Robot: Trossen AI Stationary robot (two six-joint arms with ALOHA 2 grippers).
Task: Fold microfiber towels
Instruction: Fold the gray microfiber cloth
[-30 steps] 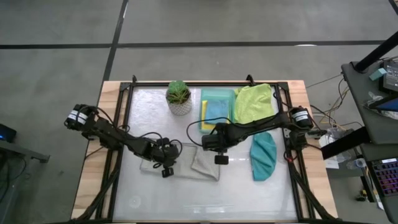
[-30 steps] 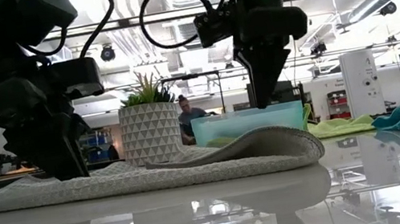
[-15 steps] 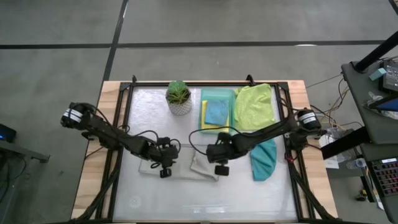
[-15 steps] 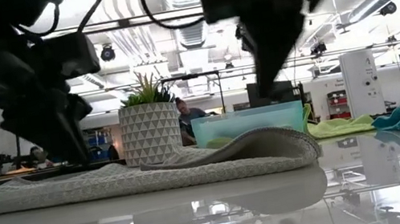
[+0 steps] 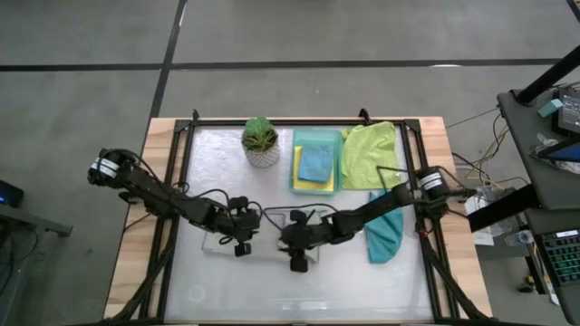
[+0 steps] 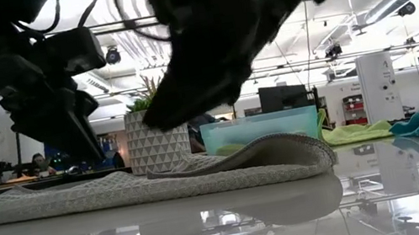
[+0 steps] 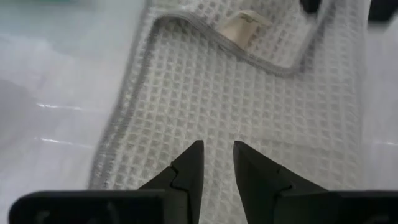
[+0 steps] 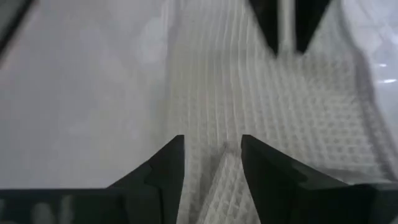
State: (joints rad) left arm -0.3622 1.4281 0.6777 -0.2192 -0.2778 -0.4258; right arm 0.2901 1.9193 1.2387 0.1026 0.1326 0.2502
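hovering left gripper (image 7: 216, 163) narrowly parted over pale grey towel (image 5: 265, 243) | sideways-moving right gripper (image 8: 211, 155) open over same towel's fold | lying flat on tabletop (image 5: 362, 285)

Bench (image 5: 299, 294) front strip: being left open for passage. Back edge: being blocked by potted plant (image 5: 261, 141), tray (image 5: 316, 161) and lime green towel (image 5: 372, 150). Right edge: being obstructed by teal towel (image 5: 384, 234).
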